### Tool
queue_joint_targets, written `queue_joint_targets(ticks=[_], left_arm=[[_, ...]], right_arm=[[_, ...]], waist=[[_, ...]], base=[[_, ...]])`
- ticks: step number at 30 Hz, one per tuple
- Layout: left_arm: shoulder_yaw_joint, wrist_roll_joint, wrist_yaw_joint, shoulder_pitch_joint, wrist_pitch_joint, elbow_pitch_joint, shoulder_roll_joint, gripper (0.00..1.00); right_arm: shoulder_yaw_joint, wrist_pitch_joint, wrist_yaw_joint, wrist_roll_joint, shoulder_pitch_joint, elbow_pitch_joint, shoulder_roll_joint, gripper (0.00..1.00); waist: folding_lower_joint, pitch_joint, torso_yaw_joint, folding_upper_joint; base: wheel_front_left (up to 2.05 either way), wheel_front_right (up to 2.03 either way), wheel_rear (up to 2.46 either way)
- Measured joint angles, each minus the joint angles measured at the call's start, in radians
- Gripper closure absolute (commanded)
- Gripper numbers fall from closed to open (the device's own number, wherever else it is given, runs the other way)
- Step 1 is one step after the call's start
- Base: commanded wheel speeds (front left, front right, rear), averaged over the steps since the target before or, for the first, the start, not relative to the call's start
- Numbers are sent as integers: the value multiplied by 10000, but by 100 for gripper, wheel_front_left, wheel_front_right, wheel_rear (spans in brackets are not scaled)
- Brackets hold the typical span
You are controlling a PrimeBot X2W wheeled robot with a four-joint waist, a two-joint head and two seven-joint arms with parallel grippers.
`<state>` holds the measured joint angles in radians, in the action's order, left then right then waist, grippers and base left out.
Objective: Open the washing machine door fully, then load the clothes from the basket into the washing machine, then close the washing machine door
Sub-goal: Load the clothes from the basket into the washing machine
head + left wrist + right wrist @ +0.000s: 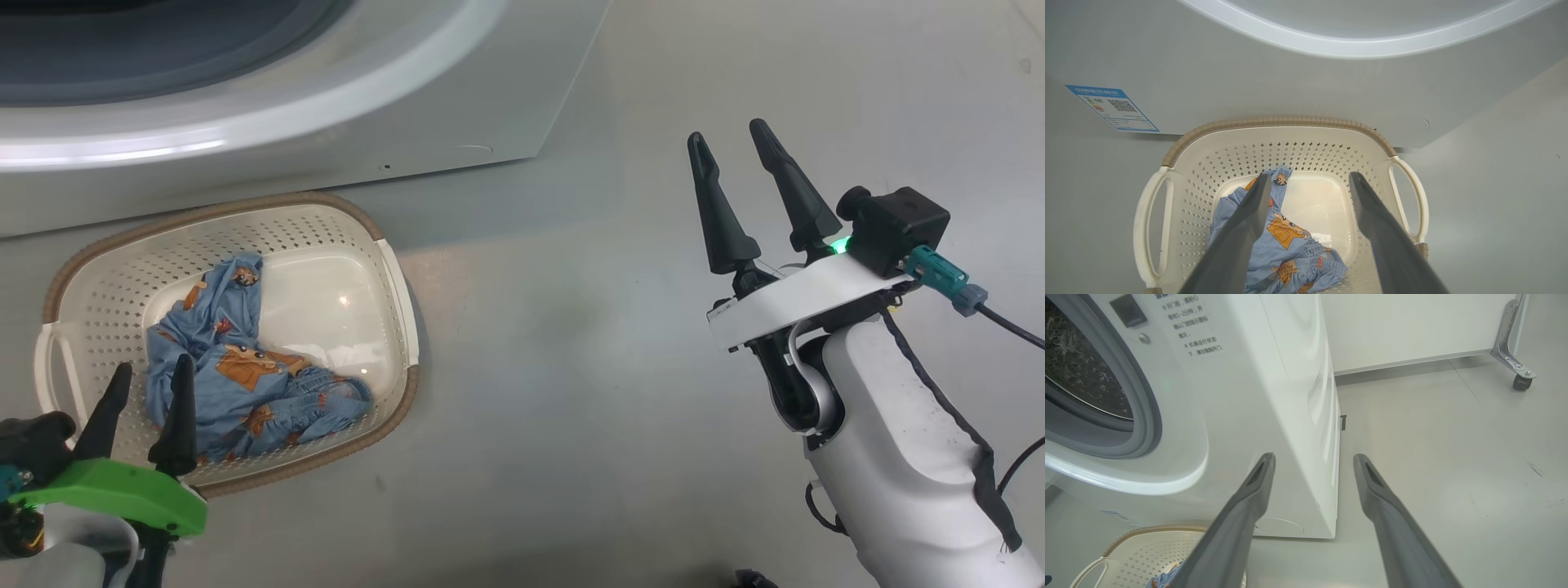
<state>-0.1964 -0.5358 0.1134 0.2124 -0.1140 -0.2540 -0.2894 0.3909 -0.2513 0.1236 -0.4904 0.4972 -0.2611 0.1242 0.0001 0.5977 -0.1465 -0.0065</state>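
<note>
The white washing machine point(424, 106) fills the top left of the head view. In the right wrist view its steel drum point(1077, 375) shows inside the grey seal point(1145, 420); the washing machine door is out of view. The cream basket point(106, 286) stands on the floor right in front of the machine, holding light blue clothes point(237, 367) with orange figures. My left gripper point(153, 365) hovers open over the basket's near edge, its fingers framing the clothes point(1286, 241) from above. My right gripper point(728, 131) is open and empty above bare floor, to the right of the machine's corner.
Grey floor point(571, 367) spreads to the right of the basket and machine. A blue label point(1112, 108) sits low on the machine front. A metal frame leg on a caster point(1515, 363) stands by the white wall panel point(1404, 326) beyond the machine.
</note>
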Motion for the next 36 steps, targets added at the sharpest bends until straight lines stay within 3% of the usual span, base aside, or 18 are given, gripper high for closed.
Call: queue_joint_targets(ticks=[18,36], left_arm=[[-435,-736,84,1738,1070,-2389,-261,0],[-970,-1024,84,3555,2036,-4180,-1034,0]], right_arm=[[119,0,0,73,552,182,-291,0],[90,0,0,186,1011,368,-447,0]], waist=[[0,1268,-542,0],[0,2564,-1152,0]], base=[[0,0,0],[0,0,0]])
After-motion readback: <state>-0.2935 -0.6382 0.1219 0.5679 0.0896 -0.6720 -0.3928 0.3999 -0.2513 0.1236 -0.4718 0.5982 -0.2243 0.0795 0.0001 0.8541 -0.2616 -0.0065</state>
